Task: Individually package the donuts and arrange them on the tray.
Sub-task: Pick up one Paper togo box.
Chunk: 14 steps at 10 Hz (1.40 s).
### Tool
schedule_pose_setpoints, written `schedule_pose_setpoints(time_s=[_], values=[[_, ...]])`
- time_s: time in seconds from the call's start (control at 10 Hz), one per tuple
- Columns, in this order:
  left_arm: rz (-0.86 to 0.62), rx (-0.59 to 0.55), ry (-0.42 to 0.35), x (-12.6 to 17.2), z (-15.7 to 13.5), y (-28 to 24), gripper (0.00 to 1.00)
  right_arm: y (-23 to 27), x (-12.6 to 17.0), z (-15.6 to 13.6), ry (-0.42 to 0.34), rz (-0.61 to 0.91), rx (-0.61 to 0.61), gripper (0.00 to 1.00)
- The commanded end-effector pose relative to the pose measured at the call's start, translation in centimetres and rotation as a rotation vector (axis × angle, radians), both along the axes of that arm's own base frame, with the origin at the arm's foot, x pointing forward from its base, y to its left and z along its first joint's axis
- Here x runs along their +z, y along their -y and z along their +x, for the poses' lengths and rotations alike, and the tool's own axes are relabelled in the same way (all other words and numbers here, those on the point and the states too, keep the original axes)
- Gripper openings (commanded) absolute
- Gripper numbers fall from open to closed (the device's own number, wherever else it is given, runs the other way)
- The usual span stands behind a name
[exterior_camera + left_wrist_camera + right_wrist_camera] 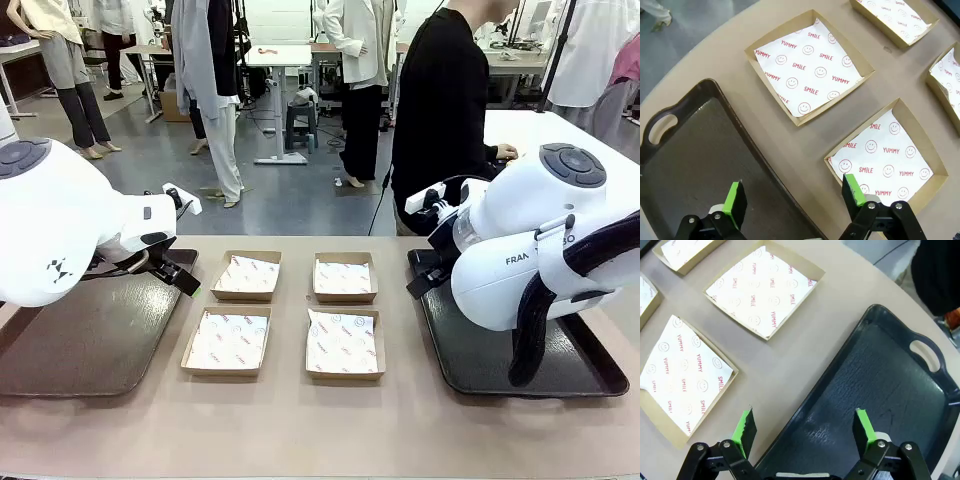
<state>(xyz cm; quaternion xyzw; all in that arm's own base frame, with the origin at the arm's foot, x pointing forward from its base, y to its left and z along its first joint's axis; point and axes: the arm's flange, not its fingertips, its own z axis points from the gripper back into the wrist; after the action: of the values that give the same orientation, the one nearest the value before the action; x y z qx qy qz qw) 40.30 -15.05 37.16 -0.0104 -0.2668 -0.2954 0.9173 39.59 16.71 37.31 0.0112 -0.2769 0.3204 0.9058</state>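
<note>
The donuts are out of view. My left gripper (pixel 794 194) hangs open over the right rim of a brown tray (pixel 700 150), with nothing between its green pads. From the front it (pixel 182 275) sits at that tray's (pixel 90 340) far right corner. My right gripper (pixel 805 426) is open too and holds nothing, hovering above the left rim of a dark tray (pixel 880 380). In the front view this gripper (pixel 420 280) is at the dark tray's (pixel 480 360) far left corner.
Several shallow cardboard boxes lined with printed paper lie between the trays, among them the far left (pixel 247 275), far right (pixel 344 277) and near left (pixel 229 341) ones. A person in black (pixel 440 100) stands at the far right, one hand on a white table.
</note>
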Motion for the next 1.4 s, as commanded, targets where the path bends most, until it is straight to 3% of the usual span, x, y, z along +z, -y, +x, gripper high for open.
schedule_pose_setpoints(time_s=[0.0,1.3], values=[[0.000,0.000,0.000,0.00,0.00,0.01,1.00,0.00,0.00,0.00,0.000,0.000,0.000,1.00],[0.000,0.000,0.000,0.00,0.00,0.01,1.00,0.00,0.00,0.00,0.000,0.000,0.000,1.00]])
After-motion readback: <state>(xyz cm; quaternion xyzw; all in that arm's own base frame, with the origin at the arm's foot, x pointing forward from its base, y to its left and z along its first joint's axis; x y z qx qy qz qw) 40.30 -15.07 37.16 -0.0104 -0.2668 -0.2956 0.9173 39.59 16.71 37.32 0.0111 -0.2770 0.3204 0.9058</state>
